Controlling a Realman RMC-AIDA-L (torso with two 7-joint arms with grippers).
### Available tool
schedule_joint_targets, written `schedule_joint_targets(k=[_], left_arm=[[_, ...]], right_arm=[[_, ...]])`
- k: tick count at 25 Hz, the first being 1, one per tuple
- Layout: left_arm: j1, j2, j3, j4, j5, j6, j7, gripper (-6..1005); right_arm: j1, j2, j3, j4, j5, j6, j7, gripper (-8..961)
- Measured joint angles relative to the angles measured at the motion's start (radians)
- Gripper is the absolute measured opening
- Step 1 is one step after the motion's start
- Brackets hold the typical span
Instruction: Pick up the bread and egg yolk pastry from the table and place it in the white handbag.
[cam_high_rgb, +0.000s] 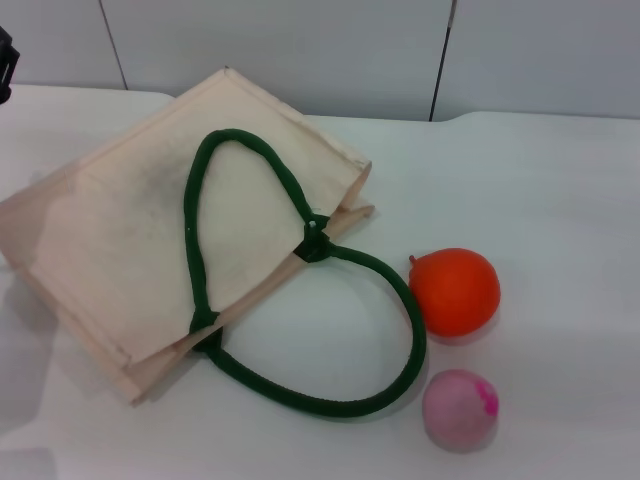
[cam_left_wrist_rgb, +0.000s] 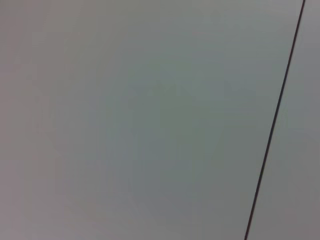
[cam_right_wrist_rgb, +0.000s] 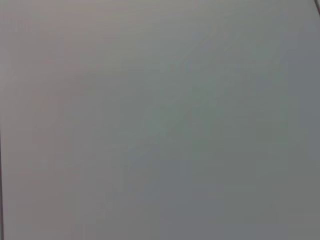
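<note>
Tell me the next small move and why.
Probably none beyond a look into the white handbag: neither the bread nor the egg yolk pastry shows on the table. Only the orange fruit and the pink-topped ball lie there, beside the bag's green handle, and neither hand is in view.

Plain test bench: bare white table against grey seamed wall panels.

A dark part of the left arm is seen at the head view's far-left edge.
</note>
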Motion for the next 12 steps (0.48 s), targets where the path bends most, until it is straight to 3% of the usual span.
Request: schedule_joint_targets(k=[12], left_arm=[[0.000, 0.001, 0.001, -0.013, 0.000, -0.014, 0.000, 773]], right_arm=[[-0.003, -0.001, 0.000, 0.001, 0.002, 0.000, 0.000, 865]])
